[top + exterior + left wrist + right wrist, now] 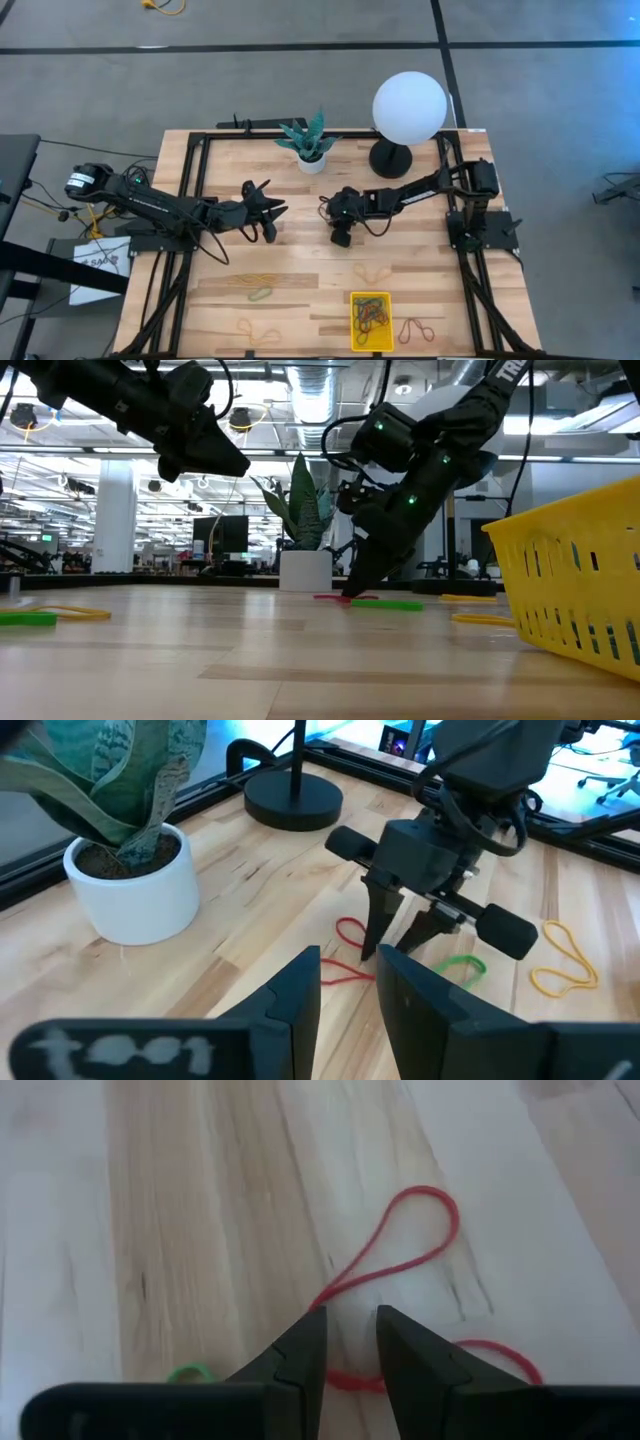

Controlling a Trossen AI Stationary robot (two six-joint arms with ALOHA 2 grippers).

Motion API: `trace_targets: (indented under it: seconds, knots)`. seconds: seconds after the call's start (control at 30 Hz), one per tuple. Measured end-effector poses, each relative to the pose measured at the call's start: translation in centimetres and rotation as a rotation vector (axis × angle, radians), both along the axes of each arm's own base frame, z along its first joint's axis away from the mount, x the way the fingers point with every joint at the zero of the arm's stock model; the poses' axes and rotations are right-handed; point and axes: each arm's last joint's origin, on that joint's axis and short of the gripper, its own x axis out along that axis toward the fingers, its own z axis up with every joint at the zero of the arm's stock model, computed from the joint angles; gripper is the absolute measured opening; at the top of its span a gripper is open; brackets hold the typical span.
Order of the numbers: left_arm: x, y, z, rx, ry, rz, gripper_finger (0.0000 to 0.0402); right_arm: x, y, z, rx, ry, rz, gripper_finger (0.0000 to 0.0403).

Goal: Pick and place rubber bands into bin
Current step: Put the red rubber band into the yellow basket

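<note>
Red rubber band (pixel 400 1250) is the current target: a twisted figure-eight lying flat on the wood, right under the right gripper (pixel 350 1342). The tips are down at the table with a narrow gap between them, straddling the band's crossing point. Not pinched on it as far as I can tell; the band looks slack and lies flat in front of the tips. A green band (pixel 462 966) lies just beside that gripper, and a yellow band (pixel 560 960) a bit further off on the same side.

Left gripper (pixel 268 212) hovers above the table, across from the right one, near the white plant pot (pixel 311 160). Its fingers (pixel 300 995) stand slightly apart with nothing between them. It looks parked.

Progress: the yellow bin (pixel 371 320) sits well away from the right gripper, at the near edge of the table, and already holds a small tangle of bands in mixed colours. So some are done, exact count not readable.

Left on the table, besides the red one: an orange loop (pixel 418 330) just beside the bin, a pale band (pixel 372 272) between the right gripper and the bin, a long yellowish strand (pixel 265 280) with a green band (pixel 260 294) beside it, and an orange band (pixel 256 331) near the table's front edge. Roughly half the job remains, I'd judge. Each band needs its own pinch and carry to the bin.
</note>
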Motion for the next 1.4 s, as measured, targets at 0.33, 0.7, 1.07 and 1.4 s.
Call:
trace_targets:
  seconds: [0.33,0.7,1.07,1.4]
  knots:
    - [0.0,0.0,0.0,-0.026,-0.007,0.003,0.0088,0.1,0.0,0.1,-0.064,-0.008,-0.032,0.0085]
    - [0.0,-0.1,-0.1,-0.031,-0.004,-0.009,0.0088,0.1,0.5,0.2,-0.041,-0.016,-0.002,0.0085]
    - [0.0,-0.1,-0.1,-0.032,-0.004,-0.009,0.0088,0.1,2.1,0.2,-0.017,-0.011,0.061,0.0085]
    - [0.0,-0.1,-0.1,-0.032,-0.004,-0.01,0.0088,0.0,1.6,0.1,-0.062,0.007,0.038,0.0085]
